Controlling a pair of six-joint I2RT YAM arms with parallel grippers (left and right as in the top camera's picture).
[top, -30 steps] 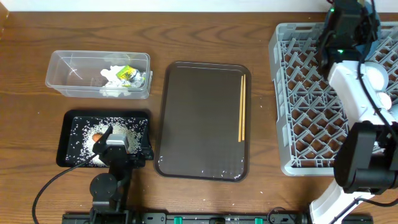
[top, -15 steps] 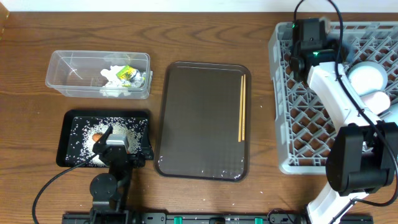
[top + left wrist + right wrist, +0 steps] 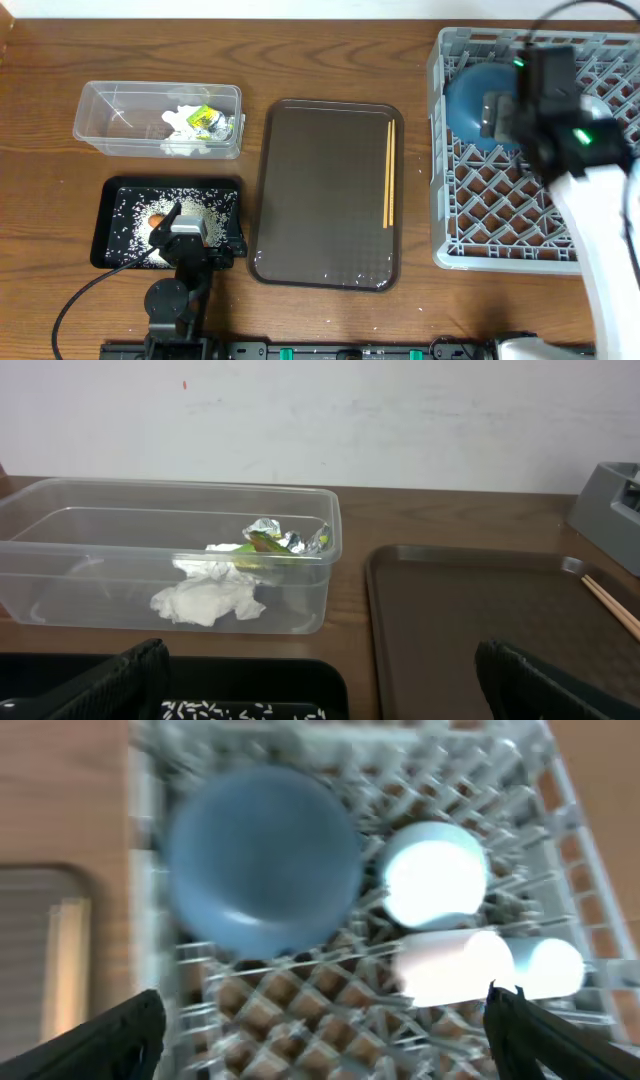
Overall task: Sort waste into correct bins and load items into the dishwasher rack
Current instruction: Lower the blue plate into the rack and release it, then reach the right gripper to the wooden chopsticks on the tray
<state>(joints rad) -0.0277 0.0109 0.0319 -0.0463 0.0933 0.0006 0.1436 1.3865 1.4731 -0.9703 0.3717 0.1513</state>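
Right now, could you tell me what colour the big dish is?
The dish is dark blue, clearest overhead.

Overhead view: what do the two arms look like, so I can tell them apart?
The right arm has a white shell and a black wrist housing with green lights. The left arm is black, with a grey block and a looping black cable. Both have black fingers.

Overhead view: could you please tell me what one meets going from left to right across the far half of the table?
Clear tub → dark brown serving tray → chopsticks along that tray's right edge → grey dishwasher rack.
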